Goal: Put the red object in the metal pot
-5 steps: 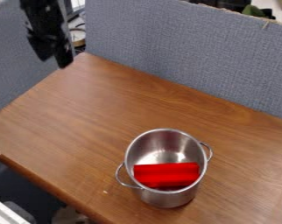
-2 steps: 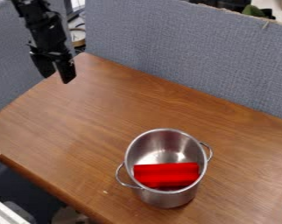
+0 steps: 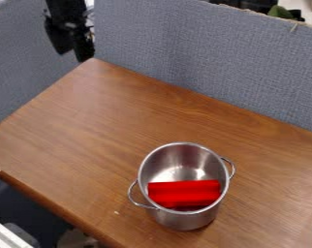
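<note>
A single view looks down at a slant from high above the near side of the wooden table (image 3: 81, 126), which sits cornerwise in it, one corner at the left edge. It stands far enough back to take in most of the tabletop and the grey partition (image 3: 198, 58) behind its far edges

Wooden table (image 3: 81, 136); metal pot (image 3: 185, 184) standing on it, near front edge.
</note>
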{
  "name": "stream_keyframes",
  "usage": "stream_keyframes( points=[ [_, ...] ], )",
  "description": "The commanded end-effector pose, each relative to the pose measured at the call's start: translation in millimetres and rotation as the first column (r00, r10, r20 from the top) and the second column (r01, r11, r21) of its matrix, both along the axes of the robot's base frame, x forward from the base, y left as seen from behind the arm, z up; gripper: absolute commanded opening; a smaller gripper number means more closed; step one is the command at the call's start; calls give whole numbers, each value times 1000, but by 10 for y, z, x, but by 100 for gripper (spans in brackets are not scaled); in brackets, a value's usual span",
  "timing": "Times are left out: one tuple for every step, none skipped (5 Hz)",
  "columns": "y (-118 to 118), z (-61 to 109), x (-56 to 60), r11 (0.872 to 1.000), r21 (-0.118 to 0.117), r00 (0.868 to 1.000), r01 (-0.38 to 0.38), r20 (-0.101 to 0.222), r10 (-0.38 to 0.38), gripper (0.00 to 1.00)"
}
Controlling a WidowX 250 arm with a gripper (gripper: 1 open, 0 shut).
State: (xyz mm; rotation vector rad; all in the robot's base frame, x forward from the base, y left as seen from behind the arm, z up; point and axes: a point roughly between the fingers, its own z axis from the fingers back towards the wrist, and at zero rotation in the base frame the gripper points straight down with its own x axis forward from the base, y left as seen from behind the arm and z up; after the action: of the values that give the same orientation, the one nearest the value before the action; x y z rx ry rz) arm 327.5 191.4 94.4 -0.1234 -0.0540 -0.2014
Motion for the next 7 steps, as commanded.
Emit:
stream_keyframes(
  points=[
    [324,53,-316,994,16,993,-112,51,111,100],
    [567,-115,-515,981,19,980,-195,51,194,100],
    [291,-36,-434,972,32,972,-231,45,229,100],
    [97,128,-382,963,41,962,-268,62,265,100],
    [-1,102,-303,958,44,958,-283,62,280,100],
    [-91,165,-262,984,39,984,-171,48,169,100],
    [-105,217,-201,997,27,997,-69,43,68,100]
  ],
)
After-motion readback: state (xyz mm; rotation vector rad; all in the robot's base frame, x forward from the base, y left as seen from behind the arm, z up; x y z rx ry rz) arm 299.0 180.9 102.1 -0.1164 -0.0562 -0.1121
